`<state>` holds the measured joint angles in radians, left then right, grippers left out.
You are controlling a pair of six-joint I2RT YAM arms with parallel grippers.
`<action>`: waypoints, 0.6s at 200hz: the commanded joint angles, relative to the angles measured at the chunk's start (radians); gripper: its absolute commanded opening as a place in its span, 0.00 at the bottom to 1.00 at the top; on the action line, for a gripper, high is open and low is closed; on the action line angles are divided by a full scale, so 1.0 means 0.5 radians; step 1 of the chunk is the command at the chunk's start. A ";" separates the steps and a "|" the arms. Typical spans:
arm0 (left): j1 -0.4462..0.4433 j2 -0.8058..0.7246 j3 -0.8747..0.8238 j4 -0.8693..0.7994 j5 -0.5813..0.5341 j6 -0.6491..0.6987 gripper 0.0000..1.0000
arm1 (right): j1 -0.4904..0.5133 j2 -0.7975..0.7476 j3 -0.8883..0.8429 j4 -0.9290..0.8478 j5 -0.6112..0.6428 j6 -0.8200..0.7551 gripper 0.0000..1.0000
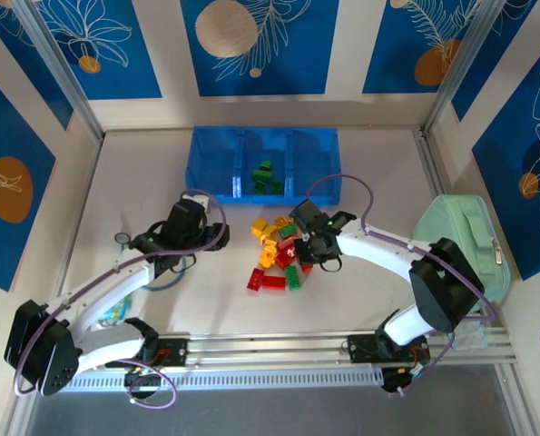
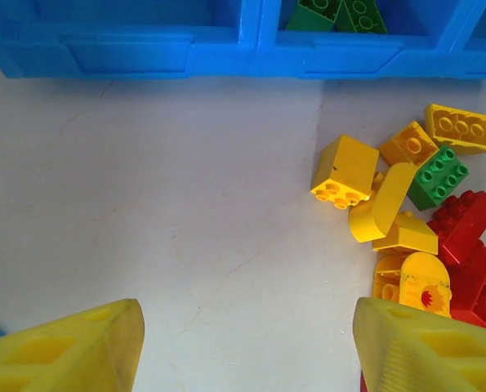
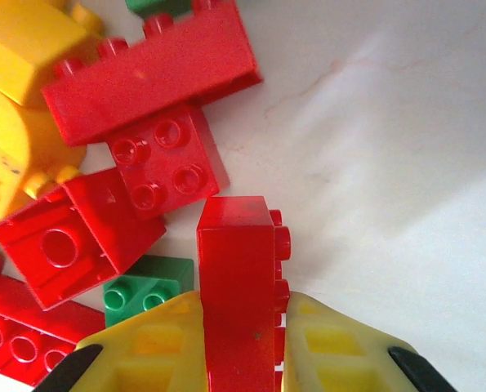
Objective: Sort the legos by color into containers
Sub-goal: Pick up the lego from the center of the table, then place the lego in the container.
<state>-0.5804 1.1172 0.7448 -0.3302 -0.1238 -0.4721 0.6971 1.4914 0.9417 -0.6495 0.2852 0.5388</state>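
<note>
A pile of red, yellow and green legos [image 1: 277,254] lies mid-table, in front of the blue tray of containers [image 1: 217,150]. Green legos [image 1: 265,177] lie in the tray's middle compartment. My right gripper [image 3: 243,304] is shut on a red lego [image 3: 238,245], which stands on edge at the pile's right side with its studs facing right. From above, the right gripper [image 1: 308,247] sits over that side of the pile. My left gripper [image 2: 247,327] is open over bare table, left of the pile, with nothing between its yellow fingers [image 2: 87,347]. The nearest yellow lego [image 2: 345,171] lies ahead to its right.
A mint-green zippered case [image 1: 460,241] lies at the right edge of the table. Walls enclose the table on three sides, and a metal rail [image 1: 279,345] runs along the near edge. Bare table stretches between the left gripper and the tray front [image 2: 144,57].
</note>
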 commanded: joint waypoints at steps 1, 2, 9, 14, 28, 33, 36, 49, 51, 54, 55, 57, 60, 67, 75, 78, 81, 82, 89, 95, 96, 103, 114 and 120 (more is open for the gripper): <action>-0.010 -0.078 -0.061 -0.027 -0.026 -0.041 0.68 | -0.096 -0.103 0.184 -0.153 0.111 -0.109 0.21; -0.010 -0.079 -0.063 -0.027 -0.024 -0.041 0.68 | -0.102 -0.106 0.189 -0.156 0.113 -0.113 0.21; -0.011 -0.096 -0.081 -0.034 -0.026 -0.044 0.68 | -0.150 -0.113 0.239 -0.169 0.105 -0.146 0.21; -0.011 -0.108 -0.096 -0.036 -0.025 -0.049 0.68 | -0.182 -0.114 0.278 -0.176 0.096 -0.168 0.21; -0.013 -0.145 -0.146 -0.030 -0.025 -0.074 0.67 | -0.308 -0.098 0.382 -0.169 0.031 -0.226 0.21; -0.014 -0.159 -0.167 -0.025 -0.020 -0.090 0.67 | -0.357 -0.083 0.424 -0.165 -0.002 -0.243 0.21; -0.014 -0.169 -0.179 -0.024 -0.018 -0.099 0.67 | -0.387 -0.072 0.451 -0.165 -0.020 -0.255 0.21; -0.030 -0.208 -0.231 -0.018 0.000 -0.135 0.67 | -0.502 0.005 0.579 -0.164 -0.093 -0.293 0.21; -0.034 -0.215 -0.237 -0.016 0.002 -0.142 0.67 | -0.516 0.020 0.601 -0.164 -0.100 -0.299 0.21; -0.039 -0.221 -0.245 -0.016 0.004 -0.149 0.67 | -0.535 0.043 0.633 -0.167 -0.109 -0.308 0.21; -0.042 -0.224 -0.251 -0.015 0.003 -0.153 0.67 | -0.543 0.052 0.644 -0.167 -0.111 -0.309 0.21; -0.045 -0.233 -0.258 -0.015 0.002 -0.158 0.67 | -0.553 0.068 0.667 -0.168 -0.117 -0.313 0.21; -0.054 -0.242 -0.269 -0.015 0.002 -0.167 0.67 | -0.575 0.090 0.697 -0.168 -0.121 -0.321 0.21; -0.072 -0.262 -0.290 -0.018 -0.005 -0.183 0.66 | -0.613 0.159 0.785 -0.179 -0.130 -0.336 0.21; -0.107 -0.286 -0.316 -0.020 -0.018 -0.201 0.67 | -0.647 0.236 0.890 -0.195 -0.136 -0.361 0.21; -0.118 -0.293 -0.324 -0.023 -0.026 -0.206 0.66 | -0.656 0.274 0.928 -0.196 -0.133 -0.371 0.21; -0.127 -0.302 -0.331 -0.026 -0.031 -0.213 0.66 | -0.668 0.305 0.967 -0.199 -0.128 -0.380 0.21; -0.134 -0.302 -0.335 -0.028 -0.033 -0.216 0.67 | -0.672 0.316 0.979 -0.200 -0.127 -0.384 0.21; -0.161 -0.317 -0.353 -0.033 -0.042 -0.231 0.67 | -0.698 0.401 1.070 -0.208 -0.112 -0.405 0.21; -0.182 -0.330 -0.366 -0.041 -0.049 -0.242 0.67 | -0.726 0.494 1.162 -0.230 -0.101 -0.422 0.21; -0.186 -0.334 -0.370 -0.041 -0.051 -0.244 0.66 | -0.726 0.494 1.162 -0.230 -0.101 -0.422 0.21; -0.207 -0.349 -0.388 -0.049 -0.060 -0.260 0.66 | -0.753 0.589 1.269 -0.266 -0.096 -0.433 0.21; -0.244 -0.383 -0.418 -0.066 -0.074 -0.286 0.66 | -0.785 0.738 1.433 -0.332 -0.092 -0.448 0.21; -0.260 -0.401 -0.432 -0.069 -0.077 -0.302 0.66 | -0.795 0.810 1.514 -0.374 -0.093 -0.455 0.21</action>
<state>-0.6792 0.9543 0.5617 -0.3363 -0.1364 -0.5766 0.3248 1.7744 1.5715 -0.7467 0.2573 0.3580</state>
